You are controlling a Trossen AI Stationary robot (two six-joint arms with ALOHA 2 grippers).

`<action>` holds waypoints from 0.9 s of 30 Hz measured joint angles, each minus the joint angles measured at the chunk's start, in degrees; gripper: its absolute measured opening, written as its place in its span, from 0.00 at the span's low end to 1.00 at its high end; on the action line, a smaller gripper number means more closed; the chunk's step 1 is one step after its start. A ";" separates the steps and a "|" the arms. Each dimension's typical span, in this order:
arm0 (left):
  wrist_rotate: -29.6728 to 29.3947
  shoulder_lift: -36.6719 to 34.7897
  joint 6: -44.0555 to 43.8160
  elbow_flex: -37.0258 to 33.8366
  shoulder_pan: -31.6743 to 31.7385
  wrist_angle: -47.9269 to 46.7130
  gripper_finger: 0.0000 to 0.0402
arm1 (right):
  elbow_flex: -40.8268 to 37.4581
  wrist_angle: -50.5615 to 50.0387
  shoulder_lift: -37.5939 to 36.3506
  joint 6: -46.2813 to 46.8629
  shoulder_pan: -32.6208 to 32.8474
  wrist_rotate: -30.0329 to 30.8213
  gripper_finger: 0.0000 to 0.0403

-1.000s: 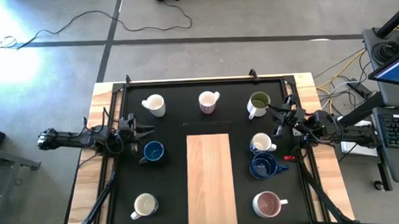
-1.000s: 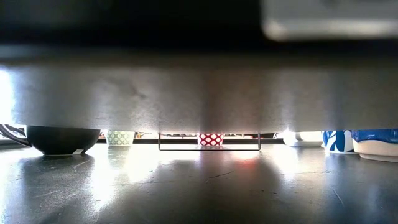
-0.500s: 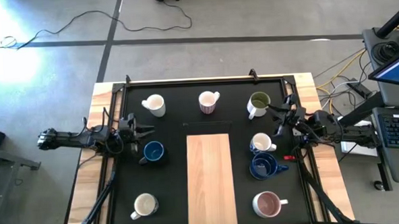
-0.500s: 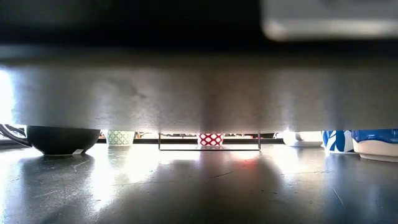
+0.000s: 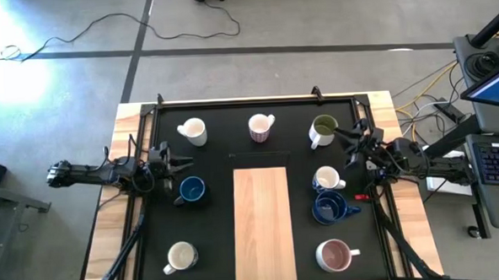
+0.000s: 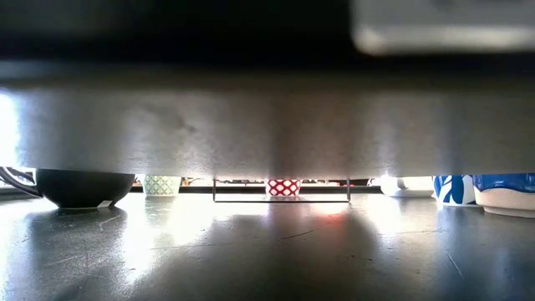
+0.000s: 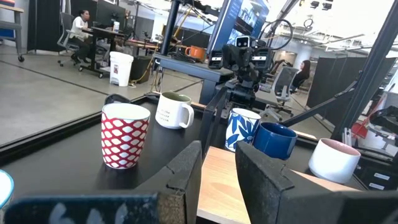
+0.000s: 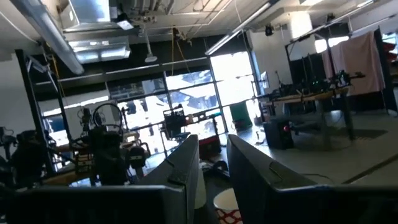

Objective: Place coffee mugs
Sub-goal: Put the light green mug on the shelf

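Eight mugs stand on their bases on the black mat around a wooden board [image 5: 263, 225]. On the left are a white mug [image 5: 192, 131], a dark blue mug [image 5: 191, 190] and a cream mug [image 5: 181, 257]. A pink-patterned mug [image 5: 262, 127] stands at the far middle. On the right are an olive green mug [image 5: 322, 130], a blue-patterned white mug [image 5: 327, 179], a dark blue mug [image 5: 328, 207] and a maroon-lined mug [image 5: 335, 254]. My left gripper [image 5: 176, 165] hovers beside the left dark blue mug, narrowly open. My right gripper [image 5: 344, 146] is near the green mug, narrowly open.
A black frame rail [image 5: 248, 99] runs around the mat, with bare wooden table edges [image 5: 109, 214] outside it. Free mat lies between the mugs and the board. Desks, monitors and seated people show in the room beyond, and cables lie on the floor.
My right gripper has shifted a little toward the far edge and the olive green mug. The mugs and my left arm have stayed put.
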 joint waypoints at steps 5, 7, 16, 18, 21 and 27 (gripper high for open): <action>0.00 0.00 0.00 -0.01 0.01 -0.01 0.20 | 0.00 2.27 0.02 0.47 0.00 0.04 0.19; 0.00 0.00 0.02 -0.01 -0.01 -0.01 0.20 | 0.00 2.30 0.02 0.40 0.00 0.90 0.19; 0.00 -0.01 0.00 -0.01 -0.01 -0.01 0.20 | 0.00 1.89 4.84 7.50 -0.02 16.55 0.19; 0.00 0.00 0.00 0.00 -0.01 -0.01 0.20 | 0.00 1.97 6.41 10.26 -0.02 16.54 0.19; 0.00 0.00 0.02 -0.01 0.01 -0.01 0.20 | 0.07 2.28 8.64 11.42 -0.02 16.57 0.19; 0.00 -0.01 0.00 -0.01 -0.01 -0.01 0.20 | 4.06 1.19 13.54 13.60 -0.02 16.65 0.19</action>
